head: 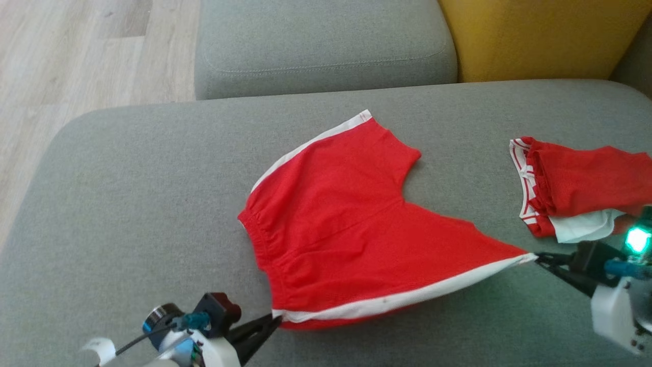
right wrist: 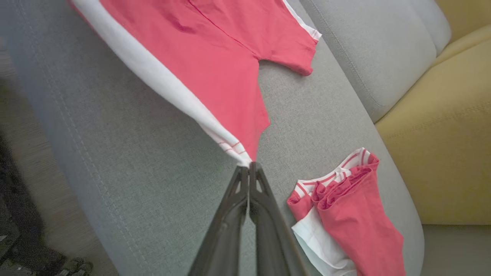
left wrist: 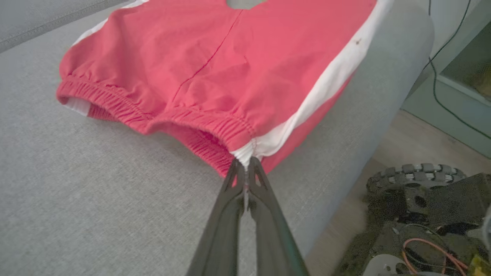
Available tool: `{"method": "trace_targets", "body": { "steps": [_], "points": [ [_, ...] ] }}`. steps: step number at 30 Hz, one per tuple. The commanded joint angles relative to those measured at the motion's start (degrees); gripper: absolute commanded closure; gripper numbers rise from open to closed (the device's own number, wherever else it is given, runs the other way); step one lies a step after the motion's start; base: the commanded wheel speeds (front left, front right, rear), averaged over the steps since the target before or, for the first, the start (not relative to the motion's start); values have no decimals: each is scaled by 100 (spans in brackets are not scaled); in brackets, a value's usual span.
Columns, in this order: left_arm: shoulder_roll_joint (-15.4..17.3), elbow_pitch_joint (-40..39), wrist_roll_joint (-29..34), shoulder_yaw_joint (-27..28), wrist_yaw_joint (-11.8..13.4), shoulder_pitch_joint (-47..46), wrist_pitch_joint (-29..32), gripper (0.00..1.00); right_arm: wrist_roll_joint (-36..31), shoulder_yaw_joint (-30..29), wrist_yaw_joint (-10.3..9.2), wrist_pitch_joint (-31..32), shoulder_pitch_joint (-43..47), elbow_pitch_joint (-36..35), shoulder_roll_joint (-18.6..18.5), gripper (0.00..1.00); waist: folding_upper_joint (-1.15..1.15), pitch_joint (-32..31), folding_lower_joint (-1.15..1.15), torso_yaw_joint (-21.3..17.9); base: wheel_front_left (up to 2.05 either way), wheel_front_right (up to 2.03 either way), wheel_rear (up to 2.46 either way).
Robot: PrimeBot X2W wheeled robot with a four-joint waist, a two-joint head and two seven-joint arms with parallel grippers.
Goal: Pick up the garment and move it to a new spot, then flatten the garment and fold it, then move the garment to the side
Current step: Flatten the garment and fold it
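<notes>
The left pincer [left wrist: 245, 163] is clamped together on the waistband corner of the red shorts [head: 346, 224], where the white side stripe [head: 407, 293] meets the gathered elastic. The right pincer [right wrist: 250, 165] is closed tight on the far end of that same stripe, at the leg-hem corner. The stripe runs taut from one pincer to the other, and this is the shorts' long axis. The waistband faces the left pincer's side, and the two leg openings point toward the right pincer's side. The rest of the shorts spreads away from both pincers, flat on the grey sofa seat [head: 127, 204]. Just beyond the right pincer, apart from the shorts, lies a bunched red-and-white garment [head: 575, 188]; farther past it is a yellow cushion [head: 535, 35]. Well out past the left pincer is wood floor [head: 76, 51].
</notes>
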Motion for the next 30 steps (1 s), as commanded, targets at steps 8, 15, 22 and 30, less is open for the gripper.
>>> {"method": "trace_targets", "body": {
  "steps": [8, 15, 22, 30],
  "points": [
    [326, -733, -142, 512, 289, -468, 69, 100, 108, -85, 11, -42, -579, 24, -288, 100, 0, 222, 1, 223, 0, 0, 0],
    [292, -828, -248, 833, 246, -968, 43, 100, -262, -85, 11, 152, -1367, 138, -157, 100, 0, 722, 1, 620, 0, 0, 0],
    [-11, -591, -281, 1034, 93, -1567, 12, 100, -575, -85, 11, 382, -2169, 360, 34, 100, 0, 1303, 1, 994, 0, 0, 0],
    [-653, 263, -348, 1214, -156, -2400, -143, 100, -854, -84, 11, 614, -3122, 767, 293, 100, 0, 2026, 1, 1432, 0, 0, 0]
  ]
}}
